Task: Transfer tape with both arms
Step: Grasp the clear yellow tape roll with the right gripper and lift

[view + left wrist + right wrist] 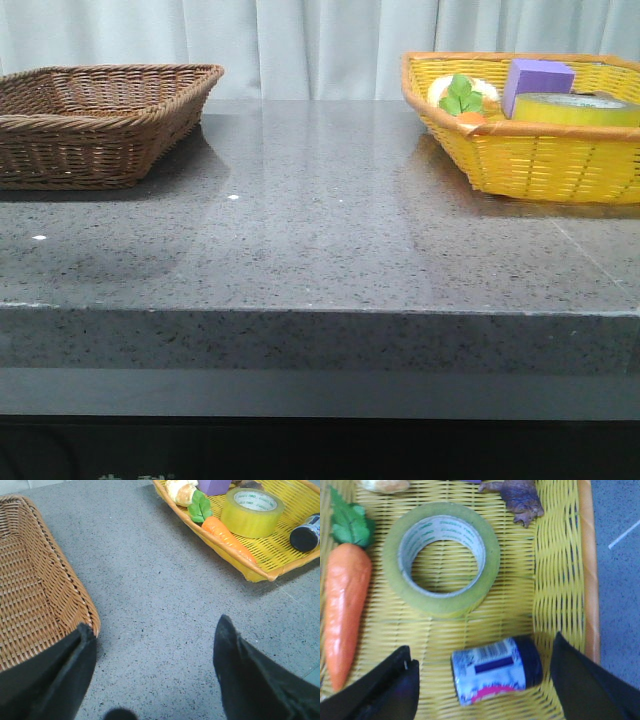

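Tape (441, 557) lies flat mid-frame in yellow basket (560, 580); right gripper (485, 680) and left gripper (150, 675) both spread apart, empty.

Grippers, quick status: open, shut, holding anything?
Left gripper: open, empty, over the table between the baskets.
Right gripper: open, empty, above the yellow basket near the tape.

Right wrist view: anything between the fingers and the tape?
Yes. A small dark-capped bottle lies on its side in the yellow basket, between the right gripper fingers and the tape.
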`<state>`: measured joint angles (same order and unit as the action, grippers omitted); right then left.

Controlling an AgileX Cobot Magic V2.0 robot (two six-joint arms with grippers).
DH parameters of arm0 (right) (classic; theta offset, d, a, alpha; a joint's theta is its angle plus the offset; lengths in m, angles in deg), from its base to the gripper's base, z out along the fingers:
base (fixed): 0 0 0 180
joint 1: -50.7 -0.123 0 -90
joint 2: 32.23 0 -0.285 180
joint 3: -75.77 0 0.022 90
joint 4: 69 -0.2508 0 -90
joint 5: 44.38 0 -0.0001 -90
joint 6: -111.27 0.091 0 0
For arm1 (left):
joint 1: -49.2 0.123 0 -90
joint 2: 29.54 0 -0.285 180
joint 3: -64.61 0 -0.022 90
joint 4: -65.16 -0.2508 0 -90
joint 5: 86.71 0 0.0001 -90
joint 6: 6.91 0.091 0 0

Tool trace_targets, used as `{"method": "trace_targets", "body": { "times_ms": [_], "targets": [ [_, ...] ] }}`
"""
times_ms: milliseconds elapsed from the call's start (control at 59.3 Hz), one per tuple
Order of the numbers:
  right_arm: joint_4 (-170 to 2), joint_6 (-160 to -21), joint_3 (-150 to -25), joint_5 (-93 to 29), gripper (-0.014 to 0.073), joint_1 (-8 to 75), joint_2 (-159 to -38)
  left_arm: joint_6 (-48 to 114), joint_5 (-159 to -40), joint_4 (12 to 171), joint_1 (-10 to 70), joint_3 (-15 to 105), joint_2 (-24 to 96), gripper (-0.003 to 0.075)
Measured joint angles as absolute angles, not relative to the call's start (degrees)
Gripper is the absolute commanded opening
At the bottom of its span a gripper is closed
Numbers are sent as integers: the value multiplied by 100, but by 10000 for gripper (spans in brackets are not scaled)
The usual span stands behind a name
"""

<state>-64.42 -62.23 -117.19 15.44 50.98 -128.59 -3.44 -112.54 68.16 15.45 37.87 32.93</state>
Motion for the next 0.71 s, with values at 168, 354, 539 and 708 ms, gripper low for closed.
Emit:
{"method": "trace_targets", "body": {
  "times_ms": [168, 354, 539, 708],
  "targets": [
    [-6370, -6302, -12728, 2029, 560, 5157, -13865, -344, -11254, 6816, 1545, 3787, 3293, 418],
    [-6603, -6535, -13568, 2420, 560, 5352, -14687, -344, -11254, 6816, 1545, 3787, 3293, 418],
    [-6967, -6808, -14018, 2563, 560, 5455, -15335, -344, -11254, 6816, 1545, 3787, 3293, 418],
    [-7155, -6828, -14150, 2495, 560, 5467, -15715, -344, -11254, 6816, 1545, 3787, 3293, 418]
  ]
}}
